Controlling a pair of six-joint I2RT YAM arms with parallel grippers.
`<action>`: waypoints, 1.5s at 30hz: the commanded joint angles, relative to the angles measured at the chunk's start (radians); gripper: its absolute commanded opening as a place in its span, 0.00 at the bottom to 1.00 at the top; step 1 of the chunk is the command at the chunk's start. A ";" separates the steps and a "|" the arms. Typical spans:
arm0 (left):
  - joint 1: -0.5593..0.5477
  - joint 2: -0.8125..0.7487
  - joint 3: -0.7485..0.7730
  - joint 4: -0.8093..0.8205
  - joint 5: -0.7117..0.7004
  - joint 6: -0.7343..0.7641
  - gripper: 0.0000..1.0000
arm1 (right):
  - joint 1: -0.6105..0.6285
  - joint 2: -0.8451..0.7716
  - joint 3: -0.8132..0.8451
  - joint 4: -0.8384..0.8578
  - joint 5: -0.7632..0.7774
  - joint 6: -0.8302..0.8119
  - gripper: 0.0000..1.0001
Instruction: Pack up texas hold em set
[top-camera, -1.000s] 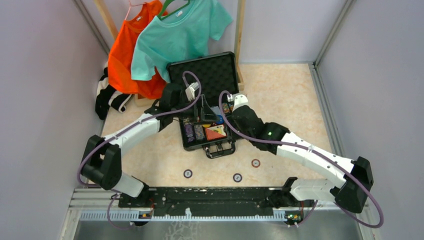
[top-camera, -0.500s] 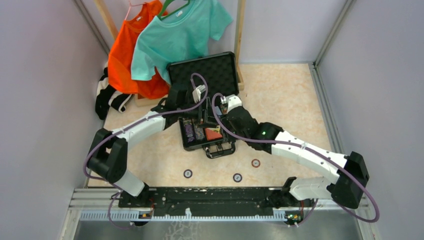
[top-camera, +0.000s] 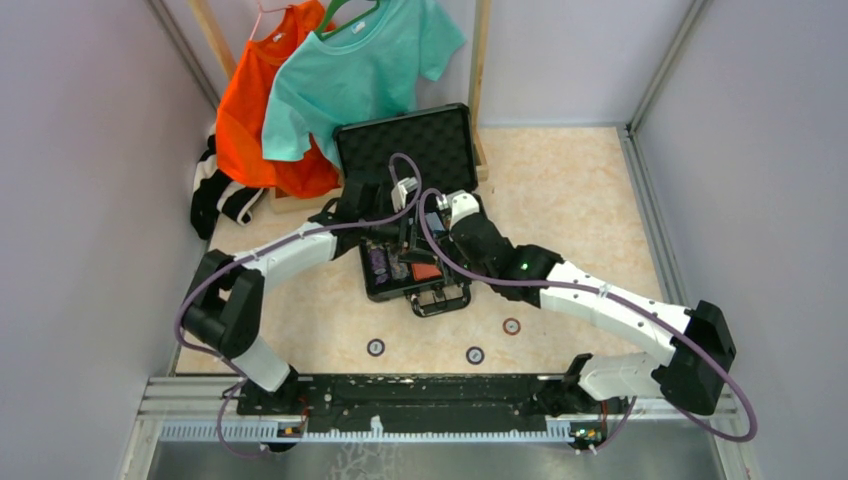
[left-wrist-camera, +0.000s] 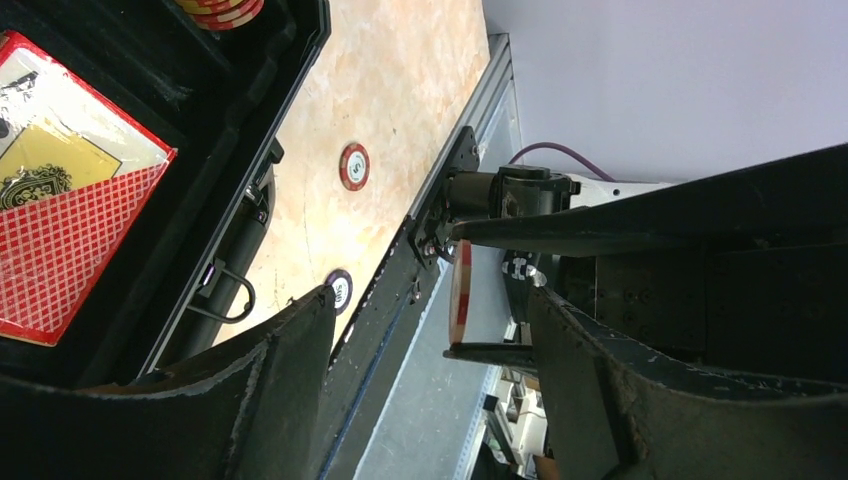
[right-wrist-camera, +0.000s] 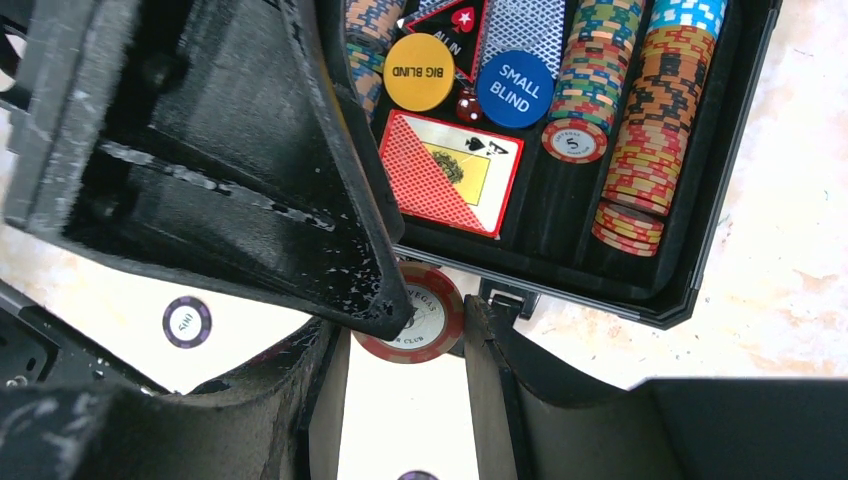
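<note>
The right gripper (right-wrist-camera: 405, 340) is closed on a red-and-white poker chip (right-wrist-camera: 410, 315), its two fingers pressing the rim from opposite sides. In the right wrist view the chip hangs in front of the near wall of the black hard briefcase (right-wrist-camera: 590, 283), over the beige marbled desk (right-wrist-camera: 770, 300). A finger of the left gripper (right-wrist-camera: 200, 170) fills the upper left, its tip overlapping the chip's face. The tray holds a red card box (right-wrist-camera: 450, 172), a round yellow BIG BLIND button (right-wrist-camera: 419, 72), a round blue SMALL BLIND button (right-wrist-camera: 515, 88), a dark red die (right-wrist-camera: 467, 105) and rows of multicoloured poker chips (right-wrist-camera: 655, 130).

In the left wrist view the chip shows edge-on, clamped between the right gripper's thin black fingers. The left gripper's own fingers stand wide apart, one on each side of the chip with a clear gap to both faces, so it has hold of nothing. The card box lies at the left.

From the top camera both arms meet over the briefcase, which sits at mid-desk with its foam-lined lid (top-camera: 410, 140) raised at the back. The chip itself is hidden there. Three loose poker chips (top-camera: 475, 355) lie on the desk in front of the case. An orange T-shirt (top-camera: 250, 120) and a teal T-shirt (top-camera: 360, 70) hang behind.
</note>
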 joint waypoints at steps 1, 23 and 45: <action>-0.015 0.020 -0.001 0.025 0.029 -0.001 0.75 | 0.014 0.008 0.062 0.057 -0.002 -0.016 0.29; -0.054 0.048 -0.022 0.077 0.063 -0.028 0.46 | 0.021 0.069 0.075 0.092 -0.020 -0.020 0.29; -0.058 0.018 -0.102 0.086 0.095 0.006 0.22 | 0.020 0.089 0.096 0.073 0.022 -0.036 0.29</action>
